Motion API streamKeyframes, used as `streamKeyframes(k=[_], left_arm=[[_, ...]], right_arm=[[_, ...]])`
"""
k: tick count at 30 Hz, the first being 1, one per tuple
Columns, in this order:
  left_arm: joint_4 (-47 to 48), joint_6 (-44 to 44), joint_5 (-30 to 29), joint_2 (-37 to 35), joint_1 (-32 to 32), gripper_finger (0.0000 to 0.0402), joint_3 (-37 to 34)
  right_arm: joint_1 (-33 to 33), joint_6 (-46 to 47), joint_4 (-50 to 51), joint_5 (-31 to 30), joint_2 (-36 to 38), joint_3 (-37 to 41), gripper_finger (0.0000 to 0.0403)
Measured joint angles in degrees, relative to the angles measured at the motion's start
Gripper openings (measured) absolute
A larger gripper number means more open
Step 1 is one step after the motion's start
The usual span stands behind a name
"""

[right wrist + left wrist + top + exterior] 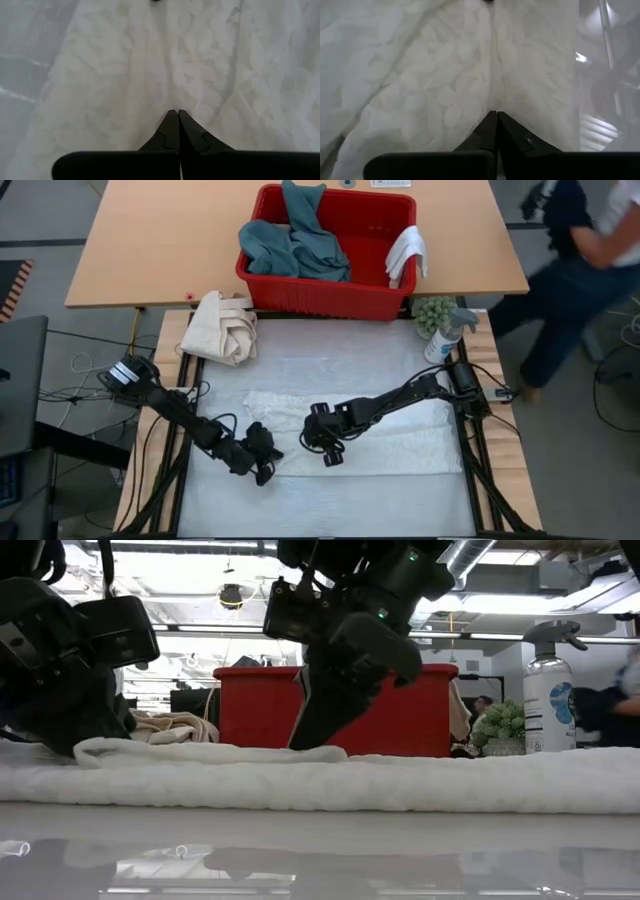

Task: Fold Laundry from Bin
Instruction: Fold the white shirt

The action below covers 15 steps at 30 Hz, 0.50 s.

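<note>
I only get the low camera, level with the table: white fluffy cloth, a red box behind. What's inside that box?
Observer: From above, the red bin holds a teal garment, and a small white cloth hangs over its rim.
Operator: Are those black things pinching the towel?
Observer: Both are shut. The left gripper and the right gripper press closed tips onto the white towel; no fold shows between them.
Operator: Anything beside the box?
Observer: A cream canvas bundle lies to one side of it.

Grey floor (60, 220); wooden table (150, 240).
</note>
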State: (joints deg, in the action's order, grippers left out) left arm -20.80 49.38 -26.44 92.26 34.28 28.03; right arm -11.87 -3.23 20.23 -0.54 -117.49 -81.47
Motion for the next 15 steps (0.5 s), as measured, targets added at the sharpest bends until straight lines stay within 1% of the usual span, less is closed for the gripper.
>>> streamKeyframes(k=[8, 12, 15], left_arm=[[0.9, 2.4, 0.0, -0.2, 0.1, 0.0000, 0.0], [0.5, 2.2, 0.1, -2.6, 0.1, 0.0000, 0.2], [1.4, 1.9, -1.7, -5.4, -0.3, 0.0000, 0.4]], right_arm=[[0.0, 1.4, 0.8, -0.9, 0.5, 0.0, 0.0015], [0.3, 1.7, 2.9, -1.7, 3.5, -0.7, 0.0024], [0.9, 1.7, 5.4, -4.0, 6.2, -1.2, 0.0034]])
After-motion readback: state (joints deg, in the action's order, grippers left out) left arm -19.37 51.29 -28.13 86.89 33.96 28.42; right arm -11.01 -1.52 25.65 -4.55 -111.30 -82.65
